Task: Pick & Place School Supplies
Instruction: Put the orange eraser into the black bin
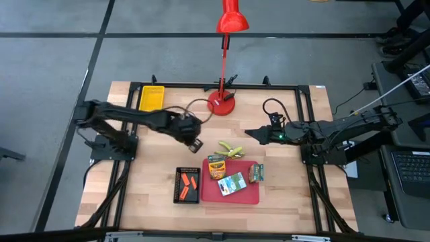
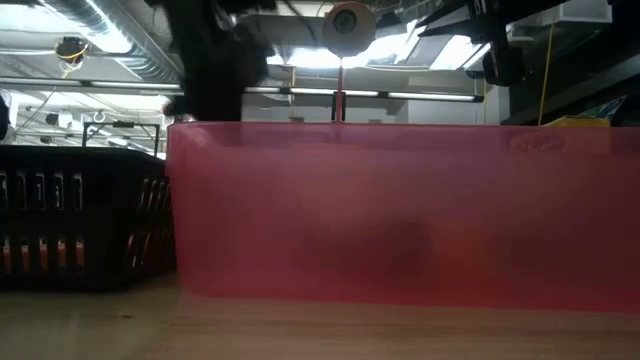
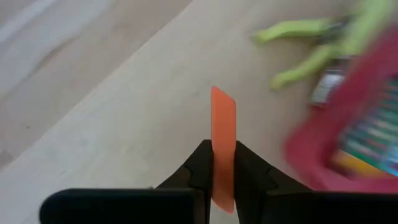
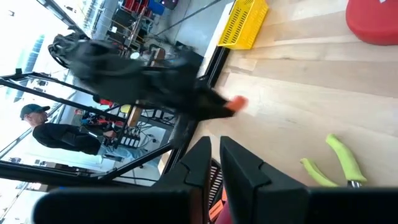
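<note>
Left wrist view: left gripper [image 3: 224, 167] clamps an orange stick [image 3: 222, 134] endwise, lifted clear for transfer toward the black tray [image 1: 187, 185]; right gripper [image 1: 254, 134] waits closed, empty.

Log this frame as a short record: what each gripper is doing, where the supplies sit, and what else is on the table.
left gripper: jaws shut on an orange stick, above bare table left of the pliers
right gripper: jaws shut, empty, waiting at the right of the table
black tray: holds more orange sticks
red tray: two crayon boxes on it, a third at its right edge
yellow tray: back left
lamp: back centre
</note>
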### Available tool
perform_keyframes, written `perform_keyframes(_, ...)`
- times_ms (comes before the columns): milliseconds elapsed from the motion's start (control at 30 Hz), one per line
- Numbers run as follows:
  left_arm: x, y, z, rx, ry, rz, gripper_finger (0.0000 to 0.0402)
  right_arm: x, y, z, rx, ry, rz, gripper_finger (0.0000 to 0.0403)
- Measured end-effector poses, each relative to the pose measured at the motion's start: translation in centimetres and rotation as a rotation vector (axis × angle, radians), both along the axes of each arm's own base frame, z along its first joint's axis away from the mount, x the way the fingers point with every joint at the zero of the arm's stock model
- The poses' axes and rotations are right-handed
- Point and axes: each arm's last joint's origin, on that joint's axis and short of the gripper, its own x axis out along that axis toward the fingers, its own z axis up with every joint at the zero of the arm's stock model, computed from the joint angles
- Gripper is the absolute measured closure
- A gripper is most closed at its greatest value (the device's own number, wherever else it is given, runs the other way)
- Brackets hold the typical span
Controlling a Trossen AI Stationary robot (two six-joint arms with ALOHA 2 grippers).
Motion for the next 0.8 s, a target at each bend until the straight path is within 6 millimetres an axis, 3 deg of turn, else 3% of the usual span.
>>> perform_keyframes(133, -2.5, -2.2, 3.8, -0.026, -0.137, -0.073, 0.0372, 0.1, -0.2, 0.0, 0.003, 0.004, 0.026, 0.0362)
perform_keyframes(267, -4.0, -4.1, 5.5, -0.012, -0.207, -0.157, 0.0372, 0.1, -0.4, 0.0, -0.014, 0.008, 0.026, 0.0362)
perform_keyframes(400, -3.9, -5.4, 5.0, -0.012, -0.179, -0.205, 0.0372, 0.2, -0.7, 0.0, -0.017, 0.009, 0.021, 0.0362)
perform_keyframes(600, -3.3, -6.8, 2.1, -0.012, -0.086, -0.224, 0.0372, 0.2, -0.6, 0.2, -0.011, -0.009, 0.031, 0.0362)
perform_keyframes(800, -1.7, -8.3, 0.7, -0.068, -0.105, -0.300, 0.0372, 0.2, -0.3, 0.3, -0.001, -0.021, 0.046, 0.0362)
